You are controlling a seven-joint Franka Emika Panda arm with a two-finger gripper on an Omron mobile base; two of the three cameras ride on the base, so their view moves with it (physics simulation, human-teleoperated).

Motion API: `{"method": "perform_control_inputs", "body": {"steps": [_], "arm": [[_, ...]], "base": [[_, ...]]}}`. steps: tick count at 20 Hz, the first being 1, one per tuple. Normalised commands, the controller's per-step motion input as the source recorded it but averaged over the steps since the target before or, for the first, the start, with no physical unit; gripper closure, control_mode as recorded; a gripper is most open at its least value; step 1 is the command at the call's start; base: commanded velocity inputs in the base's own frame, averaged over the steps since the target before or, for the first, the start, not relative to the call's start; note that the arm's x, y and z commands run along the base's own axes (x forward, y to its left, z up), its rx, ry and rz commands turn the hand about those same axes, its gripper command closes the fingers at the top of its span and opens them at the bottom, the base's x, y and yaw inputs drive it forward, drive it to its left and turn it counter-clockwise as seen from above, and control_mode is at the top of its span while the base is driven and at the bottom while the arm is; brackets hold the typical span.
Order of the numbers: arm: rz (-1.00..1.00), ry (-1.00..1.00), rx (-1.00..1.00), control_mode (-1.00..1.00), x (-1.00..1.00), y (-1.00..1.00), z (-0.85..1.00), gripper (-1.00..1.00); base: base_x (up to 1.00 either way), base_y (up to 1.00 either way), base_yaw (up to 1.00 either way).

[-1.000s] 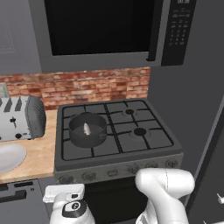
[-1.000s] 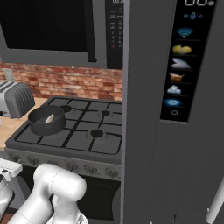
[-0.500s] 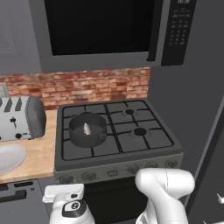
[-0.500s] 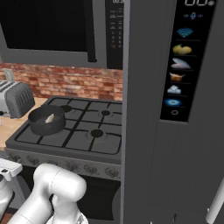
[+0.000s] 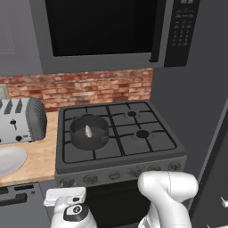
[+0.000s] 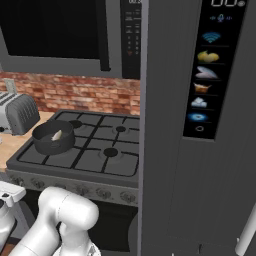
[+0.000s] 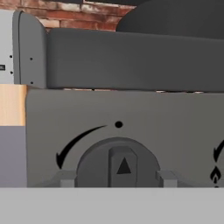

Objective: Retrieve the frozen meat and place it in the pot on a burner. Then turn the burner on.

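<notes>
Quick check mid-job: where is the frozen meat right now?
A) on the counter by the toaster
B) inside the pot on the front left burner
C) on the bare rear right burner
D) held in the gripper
B: the frozen meat lies inside the pot on the stove's front left grate section, seen in both base views.

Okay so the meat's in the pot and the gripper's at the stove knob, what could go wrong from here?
The fingers flank the knob only near its edges, so they may slip when it turns. Several similar knobs line the front panel; the wrong one would light a burner away from the pot holding the frozen meat.
</notes>
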Motion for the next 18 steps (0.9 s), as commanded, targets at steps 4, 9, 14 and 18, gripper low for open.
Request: {"method": "perform_control_inputs", "body": {"steps": [4, 9, 14, 18], "arm": [[0.00, 0.00, 0.00, -1.00, 0.00, 0.00, 0.00, 1.00], [0.00, 0.00, -0.01, -1.00, 0.00, 0.00, 0.00, 1.00], [0.04, 0.00, -0.14, -1.00, 0.00, 0.00, -0.04, 1.00], [0.13, 0.00, -0.27, -1.00, 0.00, 0.00, -0.01, 1.00]], "base": [[0.00, 0.00, 0.00], [0.00, 0.00, 0.00], [0.00, 0.00, 0.00], [0.00, 0.00, 0.00]]}}
